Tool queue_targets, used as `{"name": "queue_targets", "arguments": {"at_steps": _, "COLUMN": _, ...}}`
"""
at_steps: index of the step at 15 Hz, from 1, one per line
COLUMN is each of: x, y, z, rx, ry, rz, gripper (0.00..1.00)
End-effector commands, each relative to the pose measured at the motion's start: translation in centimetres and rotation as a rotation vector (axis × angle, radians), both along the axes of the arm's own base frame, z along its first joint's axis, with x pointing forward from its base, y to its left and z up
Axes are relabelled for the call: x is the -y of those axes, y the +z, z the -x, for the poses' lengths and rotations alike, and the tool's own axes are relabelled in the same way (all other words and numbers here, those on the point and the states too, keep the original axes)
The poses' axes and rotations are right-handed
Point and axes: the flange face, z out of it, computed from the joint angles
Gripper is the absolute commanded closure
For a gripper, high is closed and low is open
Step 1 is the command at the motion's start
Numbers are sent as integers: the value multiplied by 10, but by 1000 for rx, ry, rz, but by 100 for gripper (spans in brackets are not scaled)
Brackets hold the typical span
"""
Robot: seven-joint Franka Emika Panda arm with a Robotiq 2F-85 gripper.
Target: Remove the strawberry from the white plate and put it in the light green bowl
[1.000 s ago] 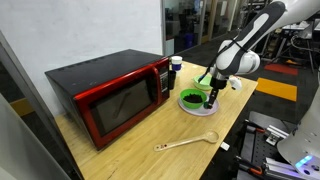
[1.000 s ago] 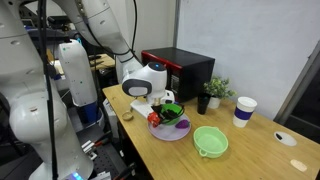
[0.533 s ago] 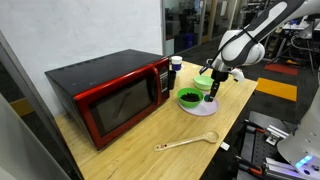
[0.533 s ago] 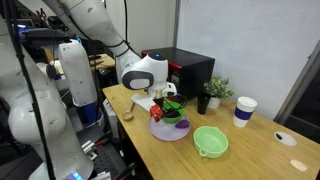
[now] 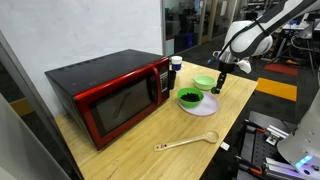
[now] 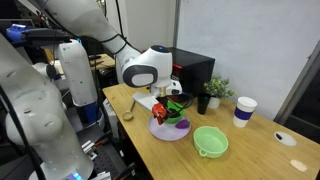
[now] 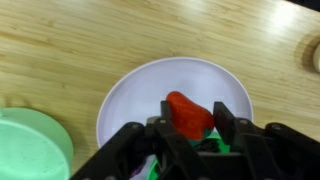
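Note:
My gripper [image 7: 190,122] is shut on the strawberry [image 7: 187,114], a red lump held between the two black fingers above the white plate [image 7: 185,80]. In an exterior view the strawberry [image 6: 160,113] shows red at the gripper [image 6: 164,110], just over the plate [image 6: 168,133]. The light green bowl [image 7: 30,145] sits left of the plate in the wrist view and also shows in both exterior views [image 5: 204,83] [image 6: 211,141]. A darker green bowl [image 5: 190,98] stands on the plate [image 5: 203,108]. In that view the gripper [image 5: 219,84] hangs above the plate's edge.
A red microwave [image 5: 110,92] fills the table's left part. A wooden spoon [image 5: 186,143] lies near the front edge. A dark cup [image 6: 203,103], a small plant [image 6: 217,90] and a white paper cup [image 6: 243,110] stand behind the bowls.
The gripper has lifted off the plate with the strawberry in it and shifted sideways, away from the darker green bowl.

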Motion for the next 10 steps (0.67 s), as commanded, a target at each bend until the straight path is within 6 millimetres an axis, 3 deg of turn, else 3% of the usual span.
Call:
{"name": "queue_targets", "arguments": {"at_steps": 1, "x": 50, "y": 13, "z": -5, "rx": 8, "ry": -115, "rz": 60, "gripper": 79}}
{"name": "queue_targets", "arguments": {"at_steps": 6, "x": 125, "y": 28, "z": -31, "rx": 21, "ry": -324, "rz": 146, "gripper": 79}}
{"name": "queue_targets", "arguments": {"at_steps": 10, "x": 168, "y": 30, "z": -68, "rx": 11, "ry": -444, "rz": 182, "gripper": 79}}
